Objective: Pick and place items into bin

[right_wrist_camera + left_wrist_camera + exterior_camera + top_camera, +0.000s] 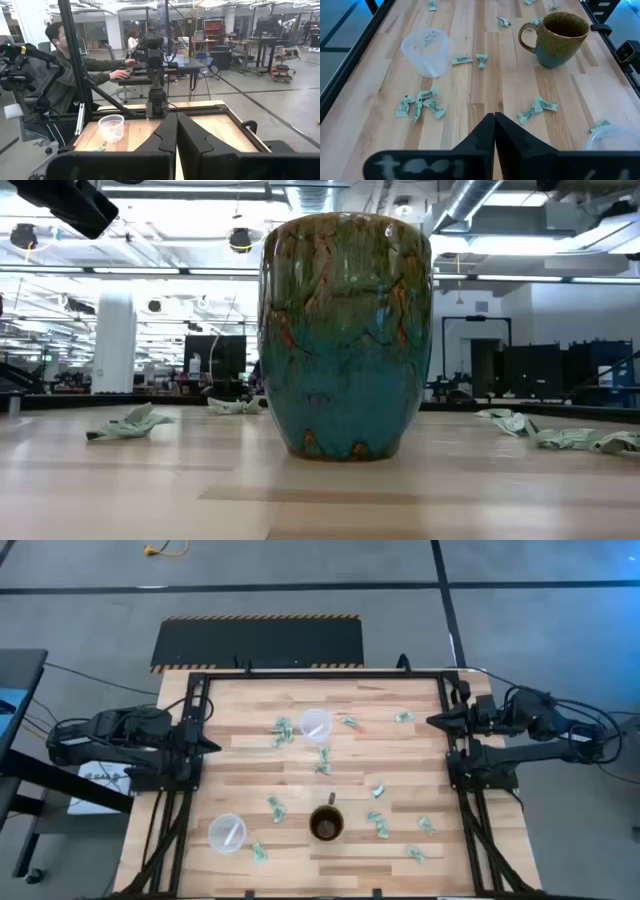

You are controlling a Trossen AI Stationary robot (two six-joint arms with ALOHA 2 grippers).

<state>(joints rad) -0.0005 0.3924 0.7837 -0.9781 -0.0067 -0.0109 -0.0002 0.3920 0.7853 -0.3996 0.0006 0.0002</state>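
Note:
Several small pale green-and-white crumpled wrappers lie scattered on the wooden table, one group near the far middle, others at the near right. They also show in the left wrist view and the low view. My left gripper waits at the table's left edge, shut and empty. My right gripper waits at the right edge, shut and empty. Neither is near a wrapper.
A brown-and-teal glazed mug stands upright at the near middle and fills the low view. One clear plastic cup stands at the far middle, another at the near left. A person sits beyond the table's left side.

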